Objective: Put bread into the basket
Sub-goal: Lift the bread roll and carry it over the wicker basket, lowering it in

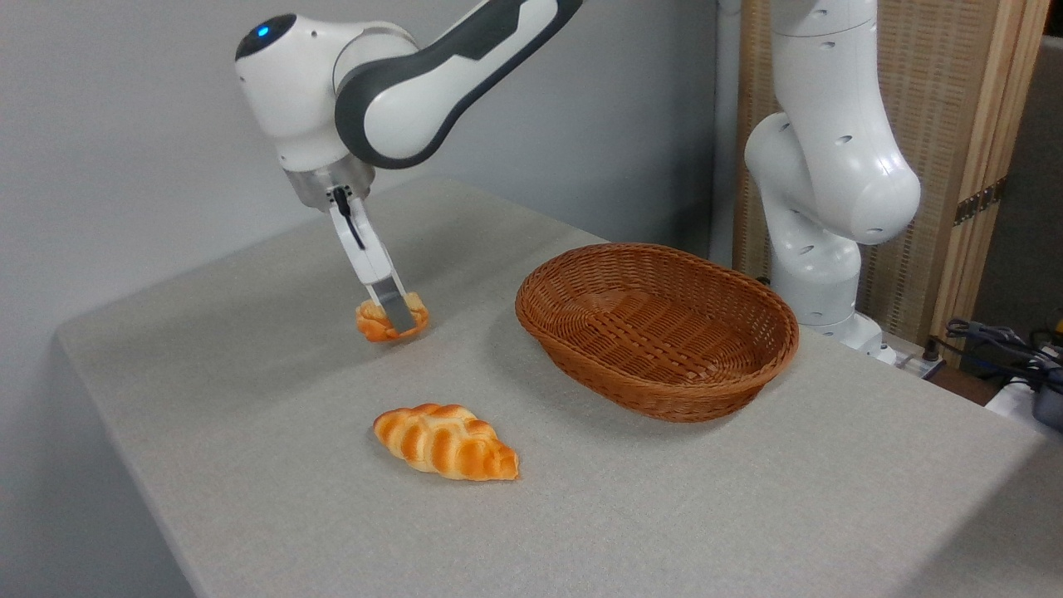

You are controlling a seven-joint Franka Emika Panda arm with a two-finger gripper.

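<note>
The bread (372,322) is a small lumpy orange-and-yellow bun at the left middle of the table. My gripper (399,318) reaches down onto it from the upper left. The near finger (397,309) presses against the bun's front, and the far finger is hidden behind it. The bun bulges on both sides of that finger and sits at or just above the tabletop. The basket (747,378) is an oval brown wicker one, to the right of the bun, with nothing in it.
A longer braided golden loaf (447,442) lies on the table in front of the bun. The arm's white base (818,199) stands behind the basket. Cables (1009,345) lie off the table at the right edge.
</note>
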